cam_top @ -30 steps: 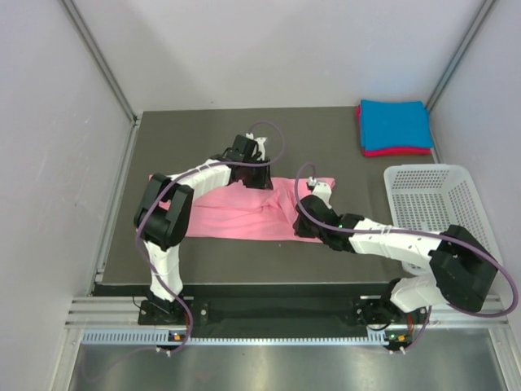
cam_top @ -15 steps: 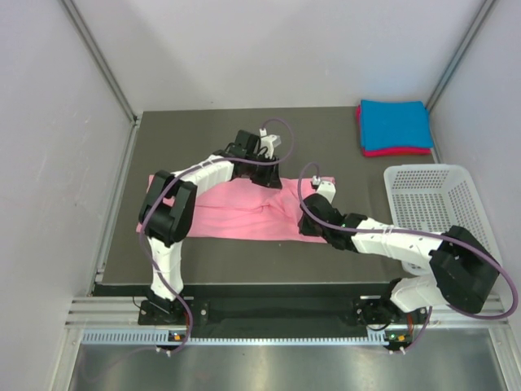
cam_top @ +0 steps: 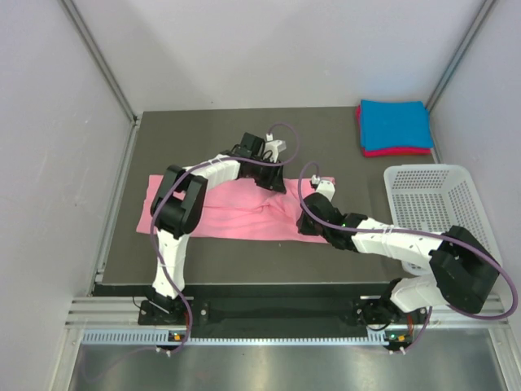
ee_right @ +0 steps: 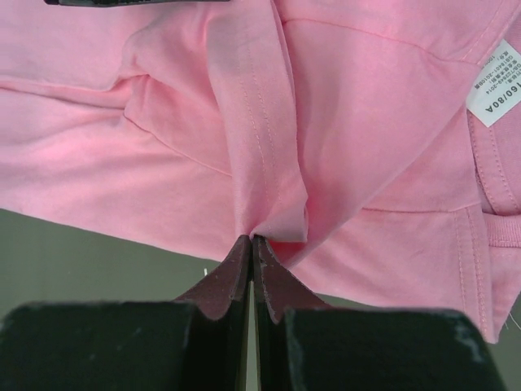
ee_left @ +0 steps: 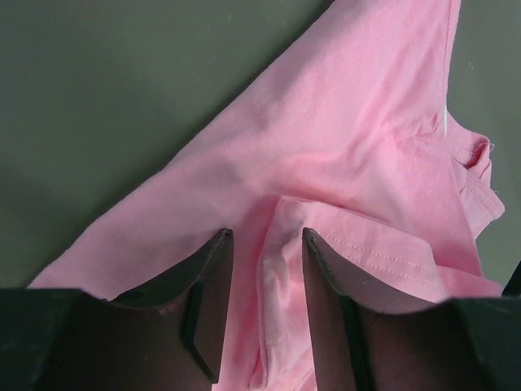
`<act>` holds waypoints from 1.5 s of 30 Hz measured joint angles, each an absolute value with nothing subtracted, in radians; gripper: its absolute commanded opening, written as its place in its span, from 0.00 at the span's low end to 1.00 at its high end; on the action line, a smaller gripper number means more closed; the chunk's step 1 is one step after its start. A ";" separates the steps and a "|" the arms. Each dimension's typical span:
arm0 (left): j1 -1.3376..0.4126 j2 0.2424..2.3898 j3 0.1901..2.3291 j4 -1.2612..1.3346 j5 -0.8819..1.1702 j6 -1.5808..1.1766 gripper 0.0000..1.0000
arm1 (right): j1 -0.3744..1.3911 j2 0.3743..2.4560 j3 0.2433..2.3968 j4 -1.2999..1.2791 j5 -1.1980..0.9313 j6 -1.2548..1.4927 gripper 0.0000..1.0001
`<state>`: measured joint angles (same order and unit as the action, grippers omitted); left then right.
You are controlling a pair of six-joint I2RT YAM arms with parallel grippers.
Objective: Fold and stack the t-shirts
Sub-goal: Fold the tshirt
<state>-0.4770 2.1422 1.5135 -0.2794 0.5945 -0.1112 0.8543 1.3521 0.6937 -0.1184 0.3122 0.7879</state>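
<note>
The light pink t-shirt (cam_top: 220, 213) lies spread across the middle of the dark table (cam_top: 203, 130). My left gripper (cam_top: 271, 177) is over its far edge. In the left wrist view this gripper (ee_left: 265, 234) is open, a loose ridge of pink cloth (ee_left: 342, 147) lying between the fingers unpinched. My right gripper (cam_top: 304, 222) sits at the shirt's right part. In the right wrist view it (ee_right: 251, 238) is shut on a pinched fold of the pink shirt (ee_right: 366, 122). A folded blue t-shirt (cam_top: 395, 124) rests on a folded red one (cam_top: 399, 151) at the back right corner.
A white mesh basket (cam_top: 431, 204) stands at the right edge, just beside the right forearm. Grey walls close in the table on the left, back and right. A white size label (ee_right: 495, 85) shows on the shirt near its collar.
My left gripper has moved right along the shirt's far edge and its jaws have widened. The right gripper has stayed shut on its fold, shifting only slightly.
</note>
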 measured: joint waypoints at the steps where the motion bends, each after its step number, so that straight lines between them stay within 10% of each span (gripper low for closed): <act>1: -0.477 2.146 1.517 -0.279 0.599 -0.109 0.45 | 0.854 1.352 0.694 -0.117 0.312 0.788 0.00; 5: -0.482 2.158 1.525 -0.278 0.620 -0.107 0.43 | 0.854 1.352 0.694 -0.115 0.309 0.788 0.00; 11: -0.491 2.165 1.526 -0.278 0.646 -0.112 0.00 | 0.854 1.352 0.693 -0.115 0.308 0.789 0.00; 45: -0.493 2.006 1.171 0.080 0.568 -0.513 0.00 | 0.745 1.339 0.662 -0.104 0.357 0.629 0.03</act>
<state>-0.4931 2.0060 1.1713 0.0795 0.5682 -0.5133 0.7452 1.3388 0.6617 -0.1036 0.3569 0.6289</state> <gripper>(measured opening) 0.023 0.041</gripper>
